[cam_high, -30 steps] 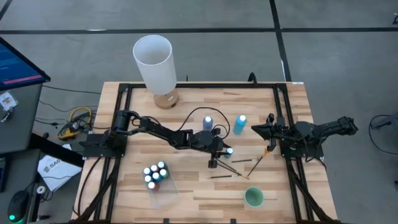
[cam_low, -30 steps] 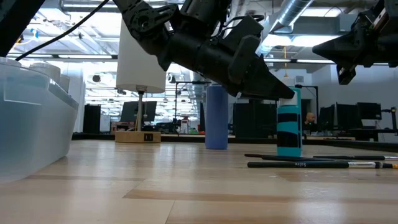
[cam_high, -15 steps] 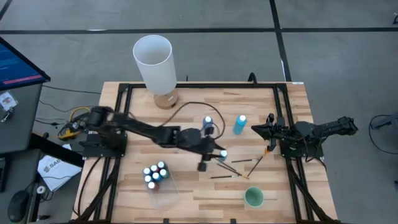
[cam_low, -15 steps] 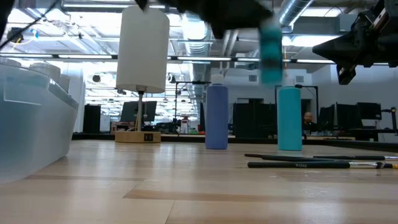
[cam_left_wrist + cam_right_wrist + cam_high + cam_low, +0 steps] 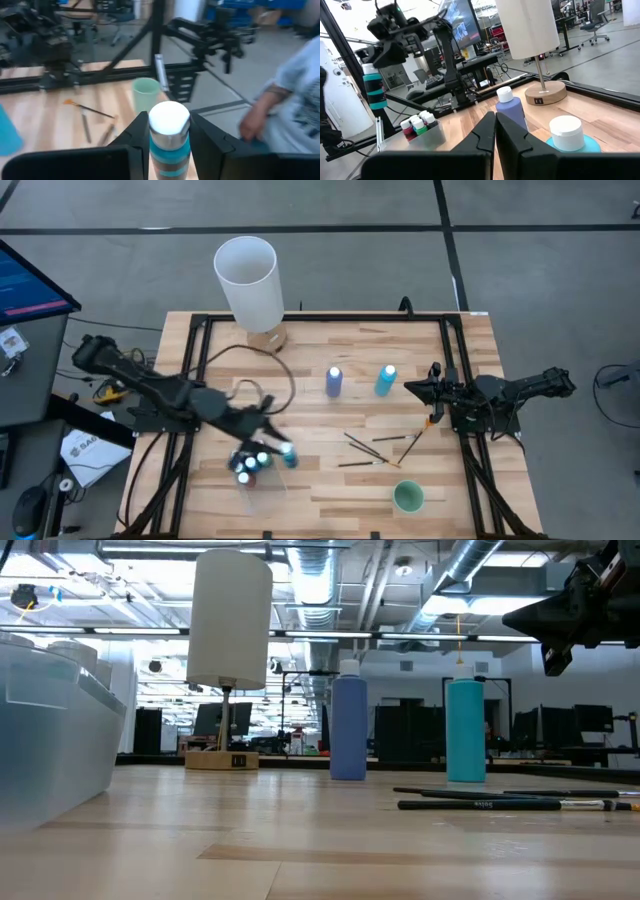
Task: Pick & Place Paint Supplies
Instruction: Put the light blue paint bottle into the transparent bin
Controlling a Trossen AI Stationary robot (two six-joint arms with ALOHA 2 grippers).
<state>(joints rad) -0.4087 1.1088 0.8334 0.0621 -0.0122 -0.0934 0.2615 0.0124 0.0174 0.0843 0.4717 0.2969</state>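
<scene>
Left pincer (image 5: 169, 145) pinches a teal bottle (image 5: 169, 137) (white-capped) above the wooden table (image 5: 320, 480); right pincer (image 5: 495, 137) pressed together.

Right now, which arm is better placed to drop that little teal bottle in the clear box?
The left: its pincer already grips the small white-capped teal bottle beside the clear plastic box; the right pincer rests far off.

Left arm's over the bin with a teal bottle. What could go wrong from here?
1. The clear bin already holds several bottles; the teal bottle may land on a cap and tip out.
2. The left gripper hangs near the bin's right edge, so a drop might miss.
3. The person stands close to the table.
</scene>
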